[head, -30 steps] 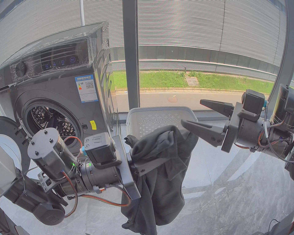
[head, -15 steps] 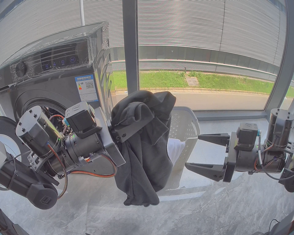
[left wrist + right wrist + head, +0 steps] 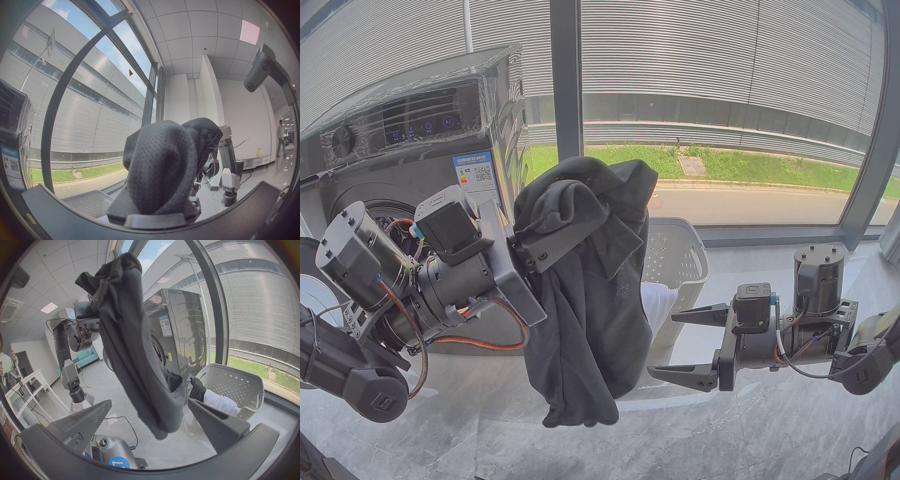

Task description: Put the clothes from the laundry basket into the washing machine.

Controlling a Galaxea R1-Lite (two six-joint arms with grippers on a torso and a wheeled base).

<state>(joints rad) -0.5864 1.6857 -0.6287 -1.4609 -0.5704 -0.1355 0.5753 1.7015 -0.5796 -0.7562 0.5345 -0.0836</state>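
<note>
A dark grey garment (image 3: 587, 281) hangs from my left gripper (image 3: 545, 247), which is shut on its bunched top, raised between the washing machine (image 3: 431, 144) and the laundry basket (image 3: 682, 259). In the left wrist view the garment (image 3: 165, 165) drapes over the fingers. The machine's round door (image 3: 307, 290) stands open at the far left, and my left arm hides most of the drum opening. A white cloth (image 3: 657, 303) lies in the basket. My right gripper (image 3: 682, 344) is open and holds nothing, low beside the basket's right side; its view shows the hanging garment (image 3: 134, 349) and the basket (image 3: 240, 385).
Glass window wall with a dark post (image 3: 565, 94) stands right behind the basket and machine. Grey tiled floor (image 3: 737, 431) spreads in front. White furniture (image 3: 28, 380) sits farther back in the room.
My left arm has lifted the garment up and to the left, toward the machine. My right arm has dropped low to the right of the basket, still open.
</note>
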